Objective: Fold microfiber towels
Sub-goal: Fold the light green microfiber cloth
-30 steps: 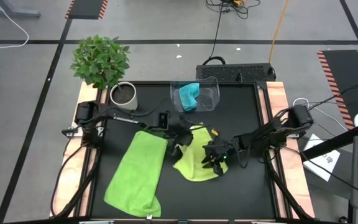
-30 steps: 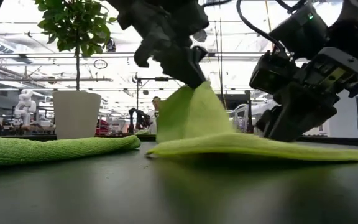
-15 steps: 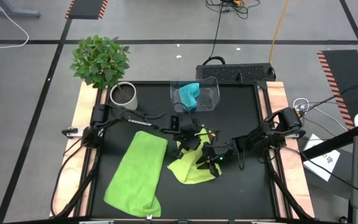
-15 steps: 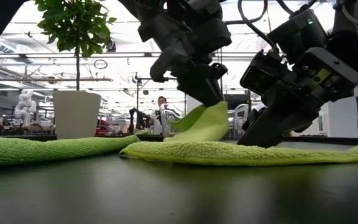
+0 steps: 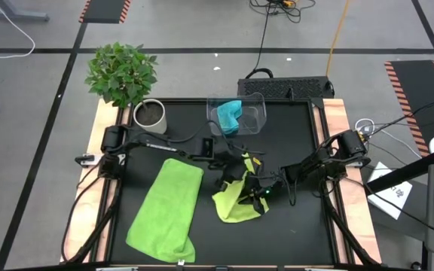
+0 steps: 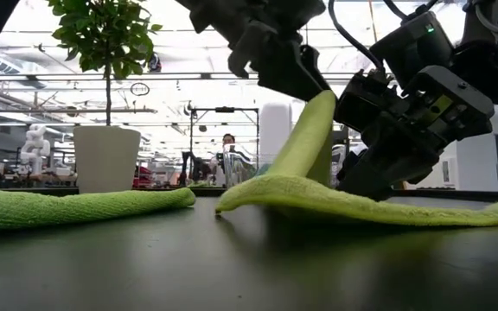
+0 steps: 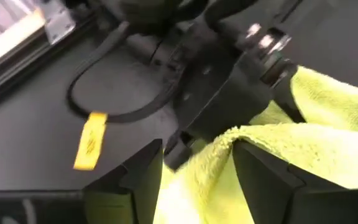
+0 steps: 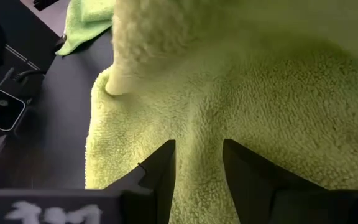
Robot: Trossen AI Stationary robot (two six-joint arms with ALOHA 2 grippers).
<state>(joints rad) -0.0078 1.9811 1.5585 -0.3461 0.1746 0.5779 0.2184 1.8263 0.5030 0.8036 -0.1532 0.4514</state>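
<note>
A lime-green microfiber towel [image 5: 239, 207] lies partly folded at the table's middle, with one flap [image 6: 305, 138] standing up from it. My left gripper [image 7: 197, 174] is over the flap's top, fingers open on either side of it. My right gripper [image 8: 197, 168] comes from the right, open, with its tips down on the same towel. A second lime-green towel [image 5: 168, 207] lies spread flat on the table's left half. A turquoise-blue towel [image 5: 228, 114] sits bunched inside the clear bin [image 5: 255, 113] at the far edge. My left gripper's open fingers [image 7: 143, 177] flank the top edge [image 7: 219, 146] of the raised flap, coming at it from above at a slant. The flap stands up between them. I cannot tell whether they touch the cloth. My right gripper's parted fingertips [image 6: 357, 186] rest on the flat part of the towel [image 8: 197, 112], slanting down from the table's right. The cloth under them lies on the table.
A potted plant [image 5: 145, 113] stands at the far left corner. Cables, one with a yellow tag [image 7: 91, 140], loop from the arms above the black tabletop. Bare table shows along the near edge and at the right.
My left gripper has carried the towel's far edge up and toward the table's near-right, over the rest of the towel. Its fingers have opened around the flap, which now stands nearly upright. The towel's footprint has shrunk, and its near part has stayed on the table.
</note>
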